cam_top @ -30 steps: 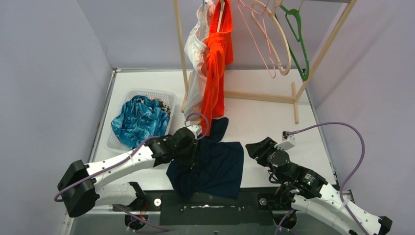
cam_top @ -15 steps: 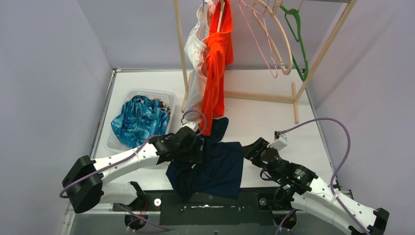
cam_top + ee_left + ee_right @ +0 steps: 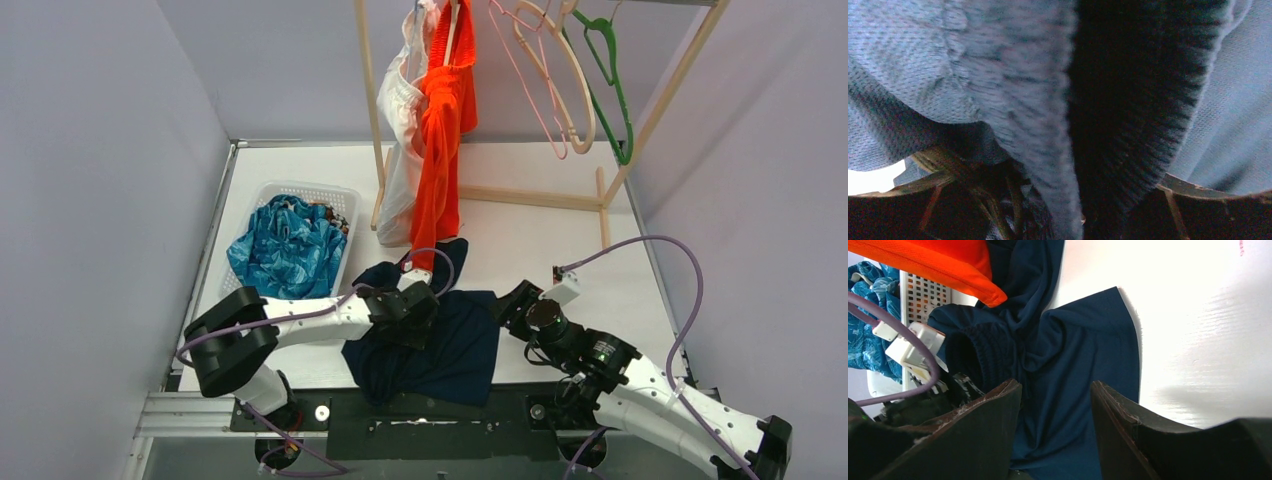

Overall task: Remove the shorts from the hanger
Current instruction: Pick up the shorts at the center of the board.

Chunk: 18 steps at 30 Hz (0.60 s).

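Two pairs on the rack, top view: orange shorts point(image 3: 440, 140) and white shorts point(image 3: 400, 130) hang at 12 o'clock, touching each other, not yet removed.
Top view, navy shorts point(image 3: 450, 345): off the hanger, crumpled on the table point(image 3: 540, 240) at 6 o'clock, between my grippers.
Top view, basket point(image 3: 338, 196): at 9 o'clock, white perforated plastic, holding teal shorts point(image 3: 285, 250).
Top view, left gripper point(image 3: 415, 300): buried in the navy folds.
Top view, right gripper point(image 3: 512, 302): just beside the navy pair's 3 o'clock edge; contact unclear.
Left wrist view, jaws: apart, with the ribbed waistband point(image 3: 1128, 100) between them; whether they press it I cannot tell.
Left wrist view, texture: fine mesh knit, soft and limp.
Right wrist view, jaws: released, nothing between my fingers point(image 3: 983, 435); smooth navy cloth lies beyond.
Right wrist view, orange hem: at 11 o'clock, in front of the navy pair; whether they touch I cannot tell.
Risk: limp mesh may snag on my left fingers and drag along when I lift; the purple cable point(image 3: 934, 371) could catch the orange hem.
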Available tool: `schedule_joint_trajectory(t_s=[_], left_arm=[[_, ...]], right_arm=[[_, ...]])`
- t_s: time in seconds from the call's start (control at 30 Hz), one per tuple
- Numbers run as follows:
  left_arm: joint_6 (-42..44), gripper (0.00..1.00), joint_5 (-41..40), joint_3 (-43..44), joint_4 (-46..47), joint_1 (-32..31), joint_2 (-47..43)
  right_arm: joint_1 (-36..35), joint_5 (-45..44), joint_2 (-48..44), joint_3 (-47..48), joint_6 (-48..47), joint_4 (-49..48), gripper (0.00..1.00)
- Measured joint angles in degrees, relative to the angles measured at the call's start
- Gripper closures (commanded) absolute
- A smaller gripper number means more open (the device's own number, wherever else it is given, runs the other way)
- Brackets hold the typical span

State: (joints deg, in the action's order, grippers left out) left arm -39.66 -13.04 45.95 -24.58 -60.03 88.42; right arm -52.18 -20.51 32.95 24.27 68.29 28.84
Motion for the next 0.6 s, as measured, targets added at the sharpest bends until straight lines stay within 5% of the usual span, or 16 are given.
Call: schedule_joint_trajectory(t_s=[0.13, 0.3, 0.6], left_arm=[[-2.9, 0.73, -7.8, 3.3, -2.5, -4.5, 4.8], [-7.6, 0.99, -15.5, 9.2, -5.4, -9.4, 11.1], [-14.7, 1.00, -26.4, 13.2, -11.6, -14.1, 13.3]], right_arm=[[0.0, 0.0, 0.0, 0.0, 0.0, -0.1, 0.46], [0.0, -0.1, 0.0, 0.0, 0.2, -0.1, 0.46], [0.0, -0.4, -0.8, -1.0, 0.6, 0.2, 0.46]])
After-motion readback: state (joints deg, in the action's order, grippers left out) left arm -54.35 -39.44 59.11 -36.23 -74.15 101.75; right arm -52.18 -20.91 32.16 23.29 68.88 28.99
